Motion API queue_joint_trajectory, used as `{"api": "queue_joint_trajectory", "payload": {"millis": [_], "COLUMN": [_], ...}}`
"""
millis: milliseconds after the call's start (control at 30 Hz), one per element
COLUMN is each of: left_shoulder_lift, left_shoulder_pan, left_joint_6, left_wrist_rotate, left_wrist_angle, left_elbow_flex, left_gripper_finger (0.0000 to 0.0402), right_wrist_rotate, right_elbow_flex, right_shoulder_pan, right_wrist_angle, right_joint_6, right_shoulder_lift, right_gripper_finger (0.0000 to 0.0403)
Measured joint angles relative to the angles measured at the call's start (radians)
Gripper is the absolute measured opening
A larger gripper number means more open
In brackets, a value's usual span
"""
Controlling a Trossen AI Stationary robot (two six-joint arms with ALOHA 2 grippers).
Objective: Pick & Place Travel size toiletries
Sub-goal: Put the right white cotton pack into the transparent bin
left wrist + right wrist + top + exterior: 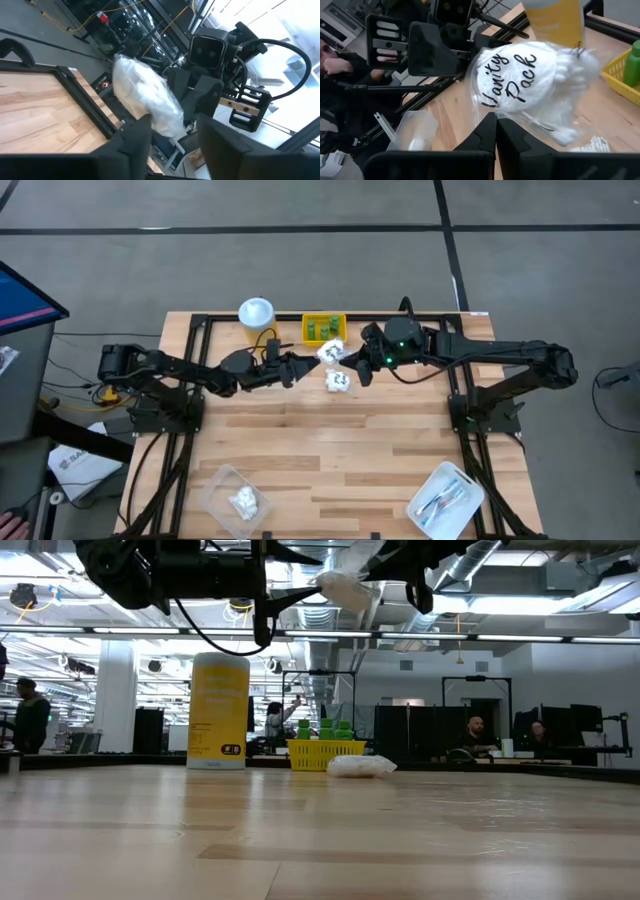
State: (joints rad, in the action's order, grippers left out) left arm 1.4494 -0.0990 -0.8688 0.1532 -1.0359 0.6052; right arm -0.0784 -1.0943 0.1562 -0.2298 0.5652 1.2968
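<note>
A crinkled white packet (520, 80), a clear bag with "Vanity Pack" in dark print, hangs in the air between both grippers, above the table (345, 585). My right gripper (495, 131) is shut on it. My left gripper (172, 142) is open, its fingers standing on either side of the packet's near end (167, 125); whether they touch it, I cannot tell. A second white packet (339, 380) lies flat on the table just below. Three green pieces (322, 329) stand in the small yellow tray (306, 335). My right gripper pinches the packet's clear plastic edge (496, 116) between its two shut fingers. It comes roughly level from the table's right side. The packet is lifted clear of the table and bulges out beyond the fingertips.
A tall yellow jar with a white lid (256, 314) stands at the far edge, left of the tray. One clear container holds white packets (236, 496) at the near left. Another holds brush-like sticks (447, 498) at the near right. People sit in the room behind the table.
</note>
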Motion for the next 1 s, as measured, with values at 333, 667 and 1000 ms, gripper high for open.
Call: {"api": "queue_joint_trajectory", "payload": {"millis": [333, 667, 1000], "left_shoulder_lift": [0.000, 0.000, -0.001], "left_shoulder_pan": [-0.008, -0.015, -0.005], "left_joint_6": [0.000, 0.000, -0.001], "left_wrist_rotate": [0.001, -0.011, -0.107], "left_wrist_angle": [0.008, 0.008, 0.010], "left_elbow_flex": [0.000, 0.000, 0.000], "left_gripper_finger": [0.0045, 0.0002, 0.0001], "right_wrist_rotate": [-0.003, -0.003, -0.080], "right_elbow_flex": [0.000, 0.000, 0.000], "right_shoulder_pan": [-0.024, -0.032, -0.045], "right_wrist_angle": [0.000, -0.001, -0.002], "right_joint_6": [-0.024, -0.027, -0.113], "right_shoulder_lift": [0.000, 0.000, 0.000], "right_gripper_finger": [0.0000, 0.0000, 0.0030]}}
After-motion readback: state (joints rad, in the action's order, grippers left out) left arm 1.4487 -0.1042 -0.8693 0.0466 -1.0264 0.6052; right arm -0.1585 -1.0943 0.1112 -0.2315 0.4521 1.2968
